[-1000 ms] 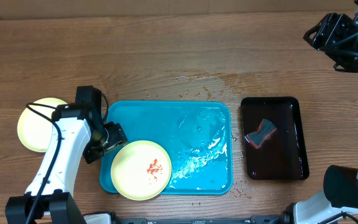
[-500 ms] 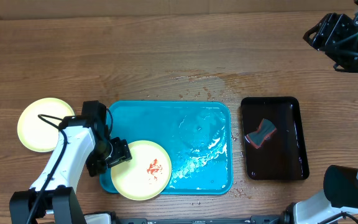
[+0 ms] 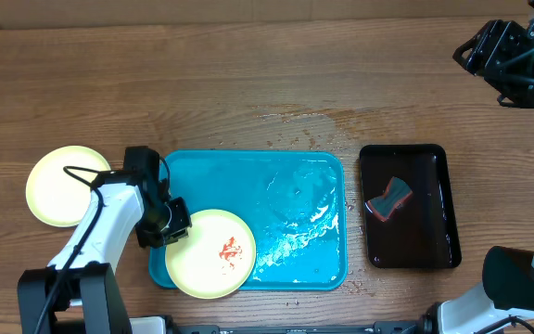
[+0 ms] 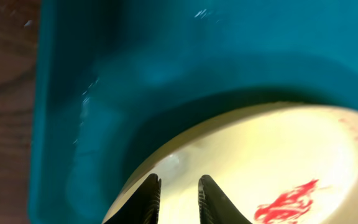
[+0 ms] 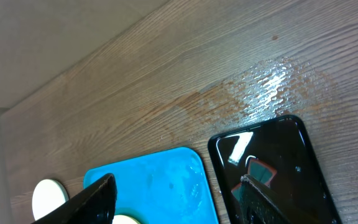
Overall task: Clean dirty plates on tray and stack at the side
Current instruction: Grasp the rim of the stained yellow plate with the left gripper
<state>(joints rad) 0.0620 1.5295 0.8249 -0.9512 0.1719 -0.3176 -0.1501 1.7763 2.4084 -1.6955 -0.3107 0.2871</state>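
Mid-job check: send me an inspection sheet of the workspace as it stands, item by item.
Surface: wooden table, wet patch behind the turquoise tray.
Job's things: turquoise tray wet; smeared yellow plate on its near-left corner, overhanging the rim; second yellow plate on the table to the left, no smear seen.
Clutter: black tray holding a sponge.
Grippers: left gripper, jaws nearly closed at the smeared plate's rim, grip unconfirmed; right gripper, jaws open, empty, far right.
Cables: black cable looped along the left arm.
Surroundings: pale wall beyond the table's far edge.

free: tray (image 3: 295, 186) right half | blocked: left arm (image 3: 109, 209) at plate (image 3: 202, 264) left edge
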